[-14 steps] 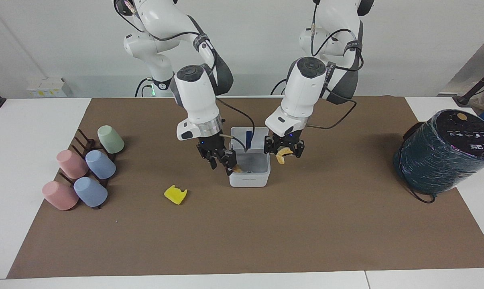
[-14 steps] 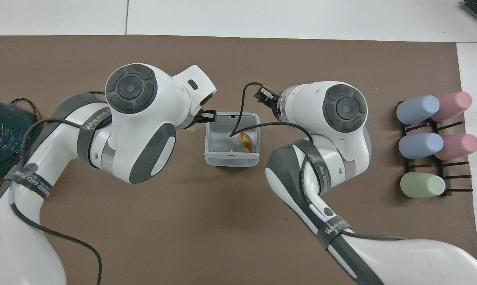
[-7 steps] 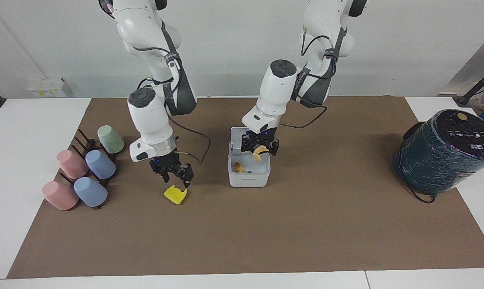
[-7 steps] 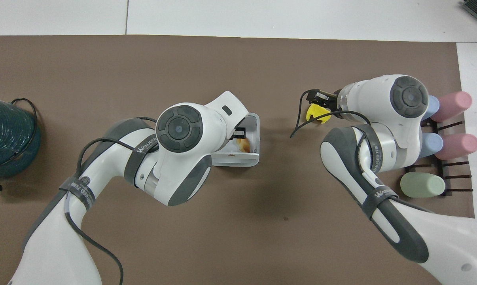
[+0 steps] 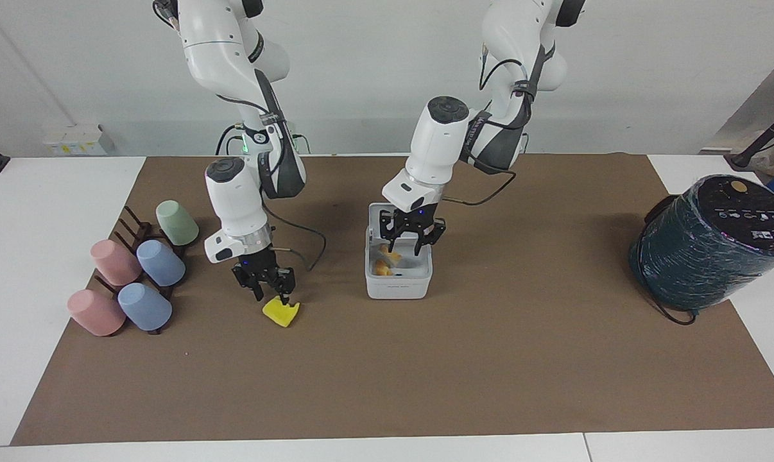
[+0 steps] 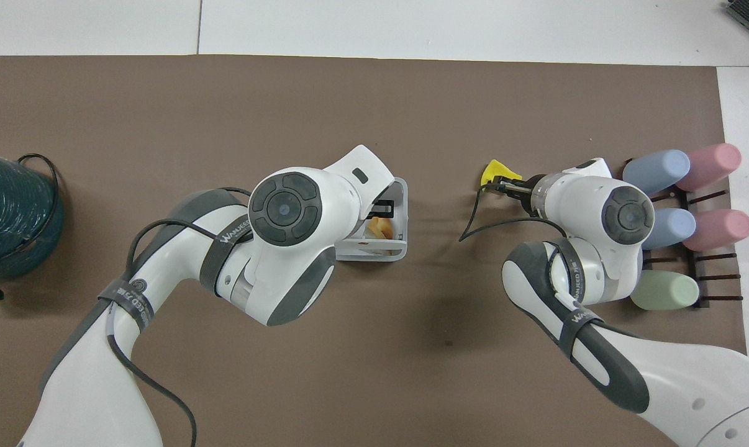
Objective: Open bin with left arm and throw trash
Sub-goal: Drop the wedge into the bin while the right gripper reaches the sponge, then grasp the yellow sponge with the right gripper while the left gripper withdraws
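Bin (image 5: 399, 290) sits mid-bench, a bit toward the robots' edge; lid up on the robot side, so opening is done. L gripper (image 5: 405, 248) hangs over the bin mouth, fingers spread, nothing in them; a couple of secs ago it had the beige curl pinched right there, so it has just let go. Two pale scraps (image 5: 384, 263) now lie inside the bin vs one before; overhead confirms both are in the box, against the wall toward the R arm's end. So 2 of 3 trash pcs are binned.

R gripper (image 5: 270, 296) has come down lower since the last look; now right at the yellow piece (image 5: 282, 313), fingers apart. Tips look to be on or just above its robot-side edge; can't tell contact. No grip yet imo; the piece lies flat on the mat, farther from the robots than the bin and toward the R arm's end, near the cup rack (image 5: 144, 239).

Remaining, as I read it: R needs to close on the yellow pc, carry it to the bin and drop it. L is parked in the drop zone, so it prob needs to clear first; collision risk over the bin if both go in together.
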Tool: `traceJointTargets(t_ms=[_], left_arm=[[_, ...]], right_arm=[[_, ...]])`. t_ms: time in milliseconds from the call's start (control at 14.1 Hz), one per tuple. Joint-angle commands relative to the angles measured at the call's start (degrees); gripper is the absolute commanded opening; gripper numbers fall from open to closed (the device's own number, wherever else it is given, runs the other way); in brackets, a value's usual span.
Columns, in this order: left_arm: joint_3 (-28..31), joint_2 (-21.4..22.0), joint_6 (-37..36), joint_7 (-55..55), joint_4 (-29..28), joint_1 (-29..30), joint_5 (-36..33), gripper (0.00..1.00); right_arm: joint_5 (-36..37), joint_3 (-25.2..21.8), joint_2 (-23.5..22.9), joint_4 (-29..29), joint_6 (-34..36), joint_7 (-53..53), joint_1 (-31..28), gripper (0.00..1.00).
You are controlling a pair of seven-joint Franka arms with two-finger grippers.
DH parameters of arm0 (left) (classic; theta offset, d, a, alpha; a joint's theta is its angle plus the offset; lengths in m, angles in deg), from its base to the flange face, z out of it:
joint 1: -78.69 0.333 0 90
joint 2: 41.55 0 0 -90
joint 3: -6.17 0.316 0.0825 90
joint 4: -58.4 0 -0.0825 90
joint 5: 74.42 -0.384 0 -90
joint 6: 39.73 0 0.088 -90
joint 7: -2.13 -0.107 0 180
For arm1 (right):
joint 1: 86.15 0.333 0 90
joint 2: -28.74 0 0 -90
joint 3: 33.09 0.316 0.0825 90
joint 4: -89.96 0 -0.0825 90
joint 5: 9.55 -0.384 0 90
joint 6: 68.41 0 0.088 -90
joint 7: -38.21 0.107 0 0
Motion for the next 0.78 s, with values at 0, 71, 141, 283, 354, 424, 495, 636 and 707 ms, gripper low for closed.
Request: traceJointTargets(t_ms=[0,71,141,283,354,424,495,636,707], left_arm=[[0.58,-0.06,-1.36,0.35,2.34,-0.16,0.75,0.98],[0.66,-0.06,-4.16,0.26,4.7,0.37,0.75,0.98],[1.19,-0.06,-8.8,-0.09,7.68,0.81,0.75,0.98],[1.1,-0.32,-17.94,-1.23,13.05,4.83,0.48,0.94],[1.02,-0.32,-21.9,-2.97,15.07,6.86,0.57,0.93],[1.01,-0.24,-25.77,-6.04,17.1,8.88,0.57,0.92],[1.19,-0.24,-28.76,-9.81,18.51,10.99,0.57,0.92],[1.63,0.38,-33.43,-17.89,19.22,16.08,0.22,0.92],[1.89,0.55,-35.71,-21.59,19.22,18.89,0.04,0.92]], right_arm=[[-0.04,0.25,1.95,-2.93,-1.27,-4.07,0.01,0.0],[-0.04,0.25,1.95,-2.85,-1.36,-3.73,0.01,0.0],[-0.13,0.34,1.86,-2.67,-1.62,-3.55,0.01,0.0],[-0.74,0.52,2.21,-2.15,-1.62,0.64,0.36,0.0],[-0.92,0.52,2.91,-1.36,-0.75,5.45,1.93,0.0],[-0.92,0.52,3.7,-1.18,-0.13,11.16,3.42,0.0],[-1.01,0.52,4.75,-0.83,0.57,17.05,5.18,0.0],[-1.01,0.52,4.94,3.11,4.94,31.09,8.87,0.0],[-1.27,0.69,4.42,6.79,8.19,37.43,11.15,0.0]])
